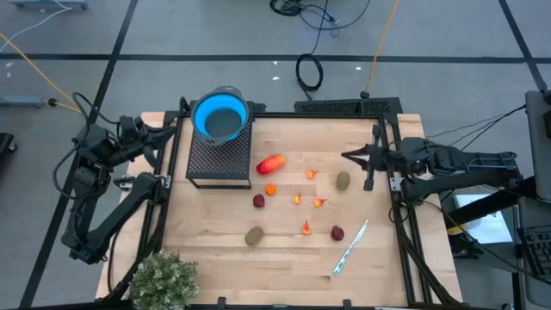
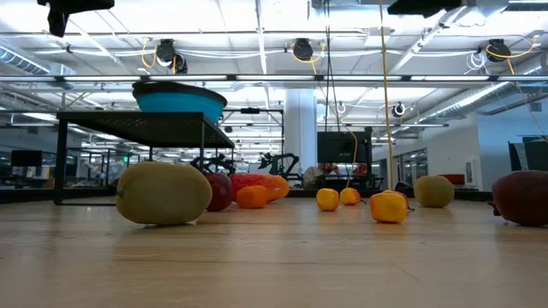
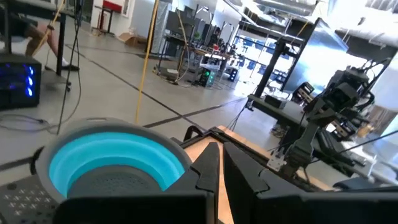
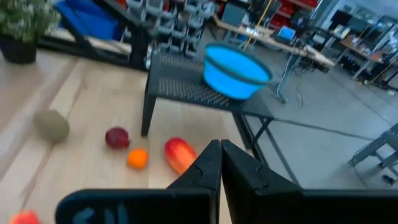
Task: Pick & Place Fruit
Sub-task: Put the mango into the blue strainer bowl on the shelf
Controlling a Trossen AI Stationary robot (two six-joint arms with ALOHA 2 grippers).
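My right gripper [image 1: 351, 156] hung with jaws together just beside the nearest brown-green fruit [image 1: 343, 180] — nearer than my left gripper [image 1: 169, 131], also closed, parked by the blue bowl [image 1: 220, 116]. Farther on lay the red-orange fruit [image 1: 271, 164] on the table [image 1: 284, 258] — long axis slanting toward the rack [image 1: 215, 159].

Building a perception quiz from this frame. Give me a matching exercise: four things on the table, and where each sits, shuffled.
Things:
1. blue bowl
2. elongated red-orange fruit
3. white-and-blue knife
4. green plant

Places:
A. front left corner of the table
B. on top of the black mesh stand
C. front right part of the table, lying at a slant
D. on the wood just right of the stand

Pairs: 1-B, 2-D, 3-C, 4-A
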